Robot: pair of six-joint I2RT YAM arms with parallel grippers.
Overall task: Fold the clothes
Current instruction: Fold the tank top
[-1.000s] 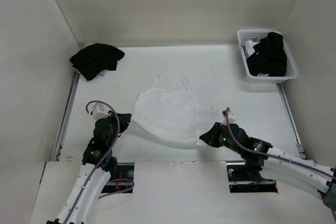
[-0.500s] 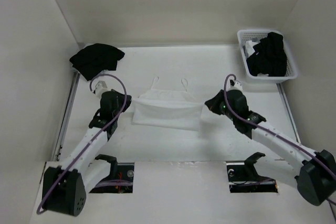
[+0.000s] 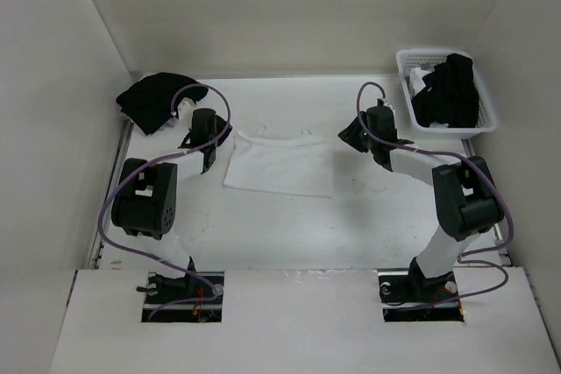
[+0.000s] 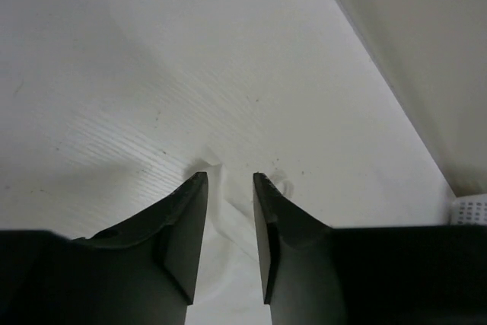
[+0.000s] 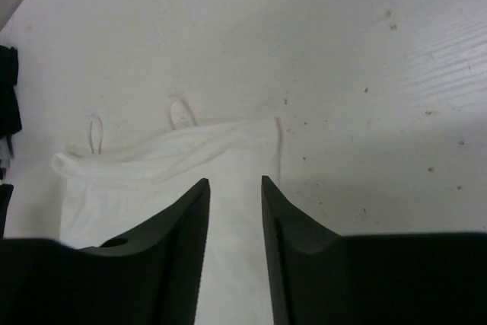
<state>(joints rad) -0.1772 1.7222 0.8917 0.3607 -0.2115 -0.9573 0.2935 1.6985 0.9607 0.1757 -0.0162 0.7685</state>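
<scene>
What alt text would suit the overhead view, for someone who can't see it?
A folded white top lies on a table between the open left gripper and right gripper. Black garment heap back left; clothes basket back right.

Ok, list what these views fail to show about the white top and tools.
Left wrist: the left tool blocks most of the white top.
Right wrist: the right tool covers the top's near part.
Top external: layers inside the fold, hidden under the upper layer.
Top external: white item in the basket, buried under black clothes.

L arm [image 3: 145, 194], R arm [image 3: 460, 194] fwd, jaws apart
</scene>
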